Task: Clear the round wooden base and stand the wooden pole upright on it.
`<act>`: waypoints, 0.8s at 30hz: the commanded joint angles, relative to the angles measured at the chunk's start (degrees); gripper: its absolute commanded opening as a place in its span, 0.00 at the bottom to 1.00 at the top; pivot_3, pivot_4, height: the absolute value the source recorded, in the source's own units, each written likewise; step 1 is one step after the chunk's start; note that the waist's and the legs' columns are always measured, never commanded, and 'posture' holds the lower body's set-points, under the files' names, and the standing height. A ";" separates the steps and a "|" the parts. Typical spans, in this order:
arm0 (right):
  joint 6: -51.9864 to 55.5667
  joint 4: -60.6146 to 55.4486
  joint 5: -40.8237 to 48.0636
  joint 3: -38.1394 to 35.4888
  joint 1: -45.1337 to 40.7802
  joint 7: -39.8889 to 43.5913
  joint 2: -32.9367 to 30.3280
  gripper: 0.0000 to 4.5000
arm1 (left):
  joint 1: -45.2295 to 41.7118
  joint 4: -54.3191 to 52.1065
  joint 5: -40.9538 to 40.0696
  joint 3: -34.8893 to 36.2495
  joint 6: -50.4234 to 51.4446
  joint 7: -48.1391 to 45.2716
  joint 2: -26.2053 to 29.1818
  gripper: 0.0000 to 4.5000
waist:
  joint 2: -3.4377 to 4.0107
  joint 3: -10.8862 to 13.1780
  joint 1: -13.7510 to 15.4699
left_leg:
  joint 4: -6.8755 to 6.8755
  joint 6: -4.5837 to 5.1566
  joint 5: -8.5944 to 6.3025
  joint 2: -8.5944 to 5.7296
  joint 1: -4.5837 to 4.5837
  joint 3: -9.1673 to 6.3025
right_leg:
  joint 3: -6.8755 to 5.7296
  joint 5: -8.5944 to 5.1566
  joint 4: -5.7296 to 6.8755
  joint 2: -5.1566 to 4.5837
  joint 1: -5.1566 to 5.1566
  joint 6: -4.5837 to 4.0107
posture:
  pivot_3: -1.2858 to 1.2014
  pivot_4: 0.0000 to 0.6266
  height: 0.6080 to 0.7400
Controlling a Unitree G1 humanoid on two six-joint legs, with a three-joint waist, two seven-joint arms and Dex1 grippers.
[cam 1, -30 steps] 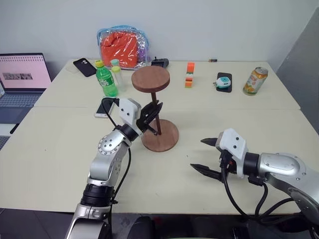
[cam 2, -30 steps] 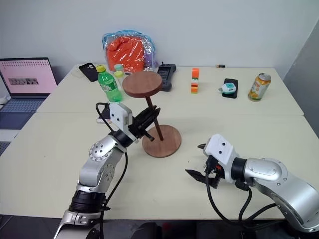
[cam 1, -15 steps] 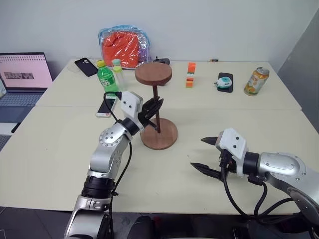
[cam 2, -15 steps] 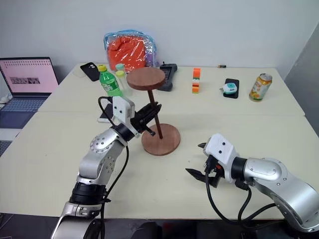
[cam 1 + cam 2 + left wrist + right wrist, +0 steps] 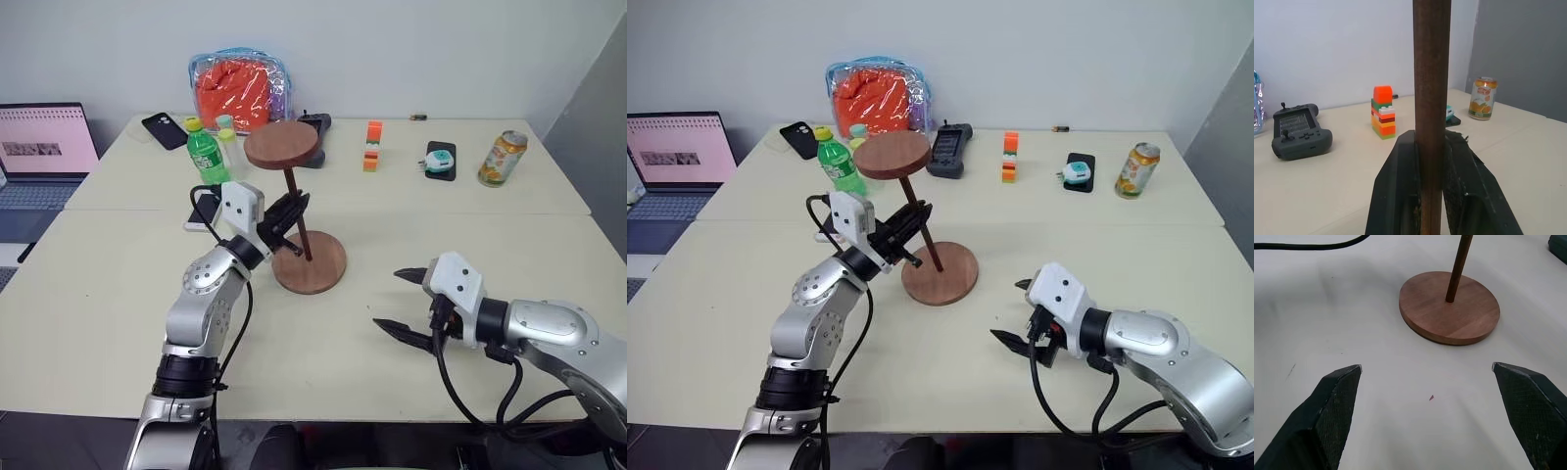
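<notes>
Clearly the main risk now is the lean of the wooden pole [image 5: 295, 214]. Its lower end sits at the middle of the round wooden base [image 5: 310, 262], but the rod tilts, and the smaller disc on its upper end hangs off to the side of the base, on the side of the left gripper [image 5: 291, 212]. If these jaws let go at this angle, I judge that the heavy top can pull the pole over, or lever the base up on one edge. I cannot tell if the tip is really down in the centre hole or only resting on the wood; if it only rests, it may slide out. A push to straighten it may also drag the base along the table [image 5: 98, 294], because nothing holds the base down.

Another danger, smaller, is the things behind the jaws: the green bottle [image 5: 205, 155] and a phone [image 5: 203, 209] are near the arm, and a falling pole could strike them.

About the jaws. The left gripper is closed on the pole, at the middle of the rod, above the base; the left wrist view shows both black fingers [image 5: 1396, 196] pressed against the wood from two sides. The right gripper [image 5: 404, 304] stands wide open and holds nothing. It hangs well above the table, apart from the base, which lies in front of its two fingertips.
</notes>
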 commanded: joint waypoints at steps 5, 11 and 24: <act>-1.53 -0.66 -0.87 0.06 -0.77 0.56 0.19 1.00 | 1.33 -0.27 2.84 -2.00 -1.20 -3.17 2.00 0.05 | -0.01 0.03 0.21 | -0.02 -0.07 0.04 -0.05 -0.68 -0.08 | -0.05 0.11 -0.15 -0.01 -0.51 -0.18 | 0.52 0.24 1.00; -1.43 -0.79 -1.17 0.10 -0.64 0.81 0.20 1.00 | 1.11 1.82 3.64 -2.44 -2.47 -3.16 1.38 0.05 | -0.07 0.06 0.30 | -0.01 -0.20 0.11 -0.08 -0.95 -0.03 | -0.05 0.11 -0.14 -0.09 -0.82 -0.18 | 0.52 0.24 1.00; -0.94 -1.32 -1.06 -0.38 -0.40 0.91 0.02 1.00 | 1.81 2.31 5.27 -3.03 -2.83 -3.66 3.37 0.05 | -0.07 0.06 0.25 | -0.01 -0.01 0.01 -0.08 -0.87 -0.02 | -0.05 0.11 -0.07 -0.06 -0.79 -0.18 | 0.52 0.24 1.00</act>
